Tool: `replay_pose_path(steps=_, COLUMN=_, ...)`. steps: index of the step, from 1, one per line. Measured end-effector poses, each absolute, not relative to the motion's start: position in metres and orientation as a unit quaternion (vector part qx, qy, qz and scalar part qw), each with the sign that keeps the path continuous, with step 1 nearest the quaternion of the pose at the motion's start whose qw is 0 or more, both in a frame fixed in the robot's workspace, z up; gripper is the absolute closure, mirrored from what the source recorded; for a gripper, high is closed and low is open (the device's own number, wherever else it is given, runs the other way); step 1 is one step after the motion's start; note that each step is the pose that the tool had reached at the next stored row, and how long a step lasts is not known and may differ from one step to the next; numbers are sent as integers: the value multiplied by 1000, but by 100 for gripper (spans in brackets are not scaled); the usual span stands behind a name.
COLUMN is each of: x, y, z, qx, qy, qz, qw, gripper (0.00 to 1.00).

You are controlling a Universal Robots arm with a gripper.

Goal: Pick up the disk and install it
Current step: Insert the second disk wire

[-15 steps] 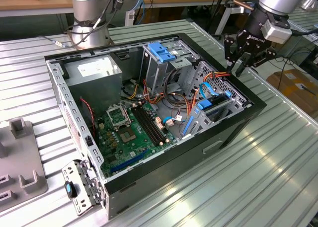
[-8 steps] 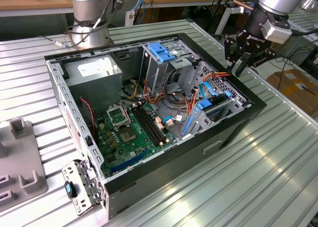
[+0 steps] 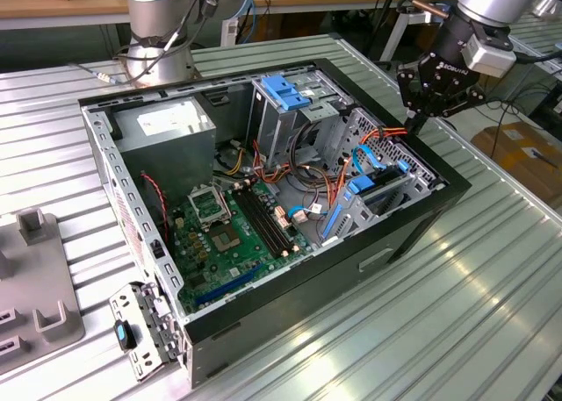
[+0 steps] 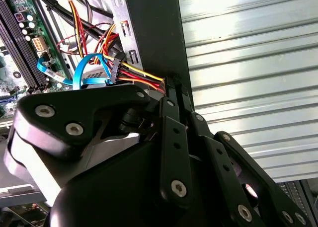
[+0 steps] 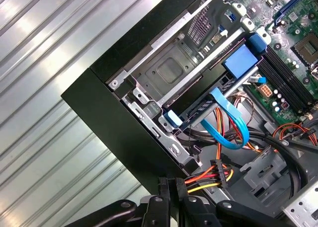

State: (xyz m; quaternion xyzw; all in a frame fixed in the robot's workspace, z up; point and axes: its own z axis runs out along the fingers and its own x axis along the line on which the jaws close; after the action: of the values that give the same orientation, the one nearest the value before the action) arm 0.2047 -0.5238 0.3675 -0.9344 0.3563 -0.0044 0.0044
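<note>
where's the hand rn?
In the exterior view the hand sits at the open computer case's rim on the exterior view's right, just above the red, yellow and orange cable bundle by the drive bay; both wrist views show its fingers closed together.

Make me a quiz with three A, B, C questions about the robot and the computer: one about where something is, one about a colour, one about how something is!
1. Where is the gripper?
A. By the computer case's rim, at the exterior view's right
B. Under the table
C. On the grey stand

2. What colour is the flat looped cable?
A. Green
B. Blue
C. White

3. How is the computer case?
A. Closed up
B. Wrapped in tape
C. Open

Answers: 1 A, its fingertips hang at that rim. 2 B, the loop is bright blue in the first wrist view. 3 C, the motherboard lies bare.
</note>
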Motion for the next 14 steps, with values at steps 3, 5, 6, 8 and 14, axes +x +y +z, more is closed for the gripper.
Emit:
replay_pose_path(steps=3, x=205, y=-524, z=367, qx=-934, qy=356, qz=-4, qw=4, gripper=84)
replay_pose_path(steps=5, x=205, y=-524, z=367, qx=-934, qy=356, qz=-4, qw=4, gripper=84)
replay_pose_path(steps=6, x=205, y=-524, z=367, qx=-934, qy=356, qz=-4, qw=4, gripper=84)
replay_pose_path(steps=8, x=205, y=-524, z=368, qx=-934, qy=356, qz=-4, qw=4, gripper=84)
replay_pose_path(steps=14, x=205, y=-524, z=374, qx=-934, qy=356, qz=-4, qw=5, gripper=84)
